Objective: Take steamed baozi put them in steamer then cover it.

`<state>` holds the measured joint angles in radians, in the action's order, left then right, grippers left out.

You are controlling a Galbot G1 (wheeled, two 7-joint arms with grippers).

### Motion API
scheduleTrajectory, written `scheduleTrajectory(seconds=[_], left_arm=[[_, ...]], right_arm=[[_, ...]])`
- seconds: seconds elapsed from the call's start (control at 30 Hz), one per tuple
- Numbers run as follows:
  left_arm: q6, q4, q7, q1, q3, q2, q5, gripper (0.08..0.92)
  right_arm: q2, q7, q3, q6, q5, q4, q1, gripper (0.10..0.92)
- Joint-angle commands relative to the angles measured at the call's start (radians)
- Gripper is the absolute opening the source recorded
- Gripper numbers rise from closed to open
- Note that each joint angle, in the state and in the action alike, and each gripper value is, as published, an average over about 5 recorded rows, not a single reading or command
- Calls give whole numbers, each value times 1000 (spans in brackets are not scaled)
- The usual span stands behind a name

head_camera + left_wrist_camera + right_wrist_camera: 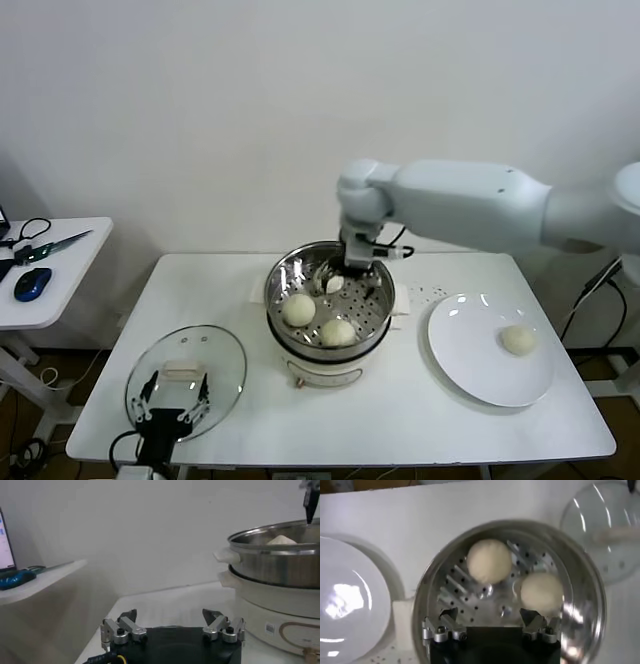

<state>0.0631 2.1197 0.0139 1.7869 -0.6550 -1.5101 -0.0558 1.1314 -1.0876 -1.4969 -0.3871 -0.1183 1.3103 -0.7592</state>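
A: What sits at the left side of the tabletop (400, 410)?

B: The cover (186, 381) lies flat near the front left corner. The left end effector (172, 398) hangs just over its near edge, fingers spread and holding nothing.

A: And in the middle?

B: The steamer (330, 300) stands on its white base. Two steamed baozi (299, 309) rest side by side on the perforated tray, and a third shows at the back beneath the right end effector (357, 280). That end effector is above the pot, its fingers spread apart and pinching nothing.

A: On the right?

B: A white plate (470, 350) lies beside the steamer, with one more bun (518, 339) on it.
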Motion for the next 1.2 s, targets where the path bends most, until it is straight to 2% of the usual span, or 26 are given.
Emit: scheduleTrajectory(seconds=[0.03,0.1,0.2,0.4,0.53,0.9,1.2], left_arm=[[-4,7,-2,2,-2,4,2,823],[-7,6,-3,5,0,5,2,823],[-11,6,-3,13,2,5,2,823],[-7,11,-4,12,-4,11,2,823],[7,16,-4,-5,-3,6,-2,823],[22,9,-2,-15,1,-5,-22,823],[30,-5,-1,-28,4,-11,-35,823]], right_arm=[[-244,91,-84,461,-310,-12,-106,823],[-314,89,-64,574,-392,-15,-85,823],[-420,70,-19,625,-397,-15,-31,823],[-597,-22,145,563,-139,-31,200,823],[-654,-65,317,514,5,-80,385,823],[-632,-95,671,395,225,-249,763,823],[-557,-78,748,362,271,-356,819,823]])
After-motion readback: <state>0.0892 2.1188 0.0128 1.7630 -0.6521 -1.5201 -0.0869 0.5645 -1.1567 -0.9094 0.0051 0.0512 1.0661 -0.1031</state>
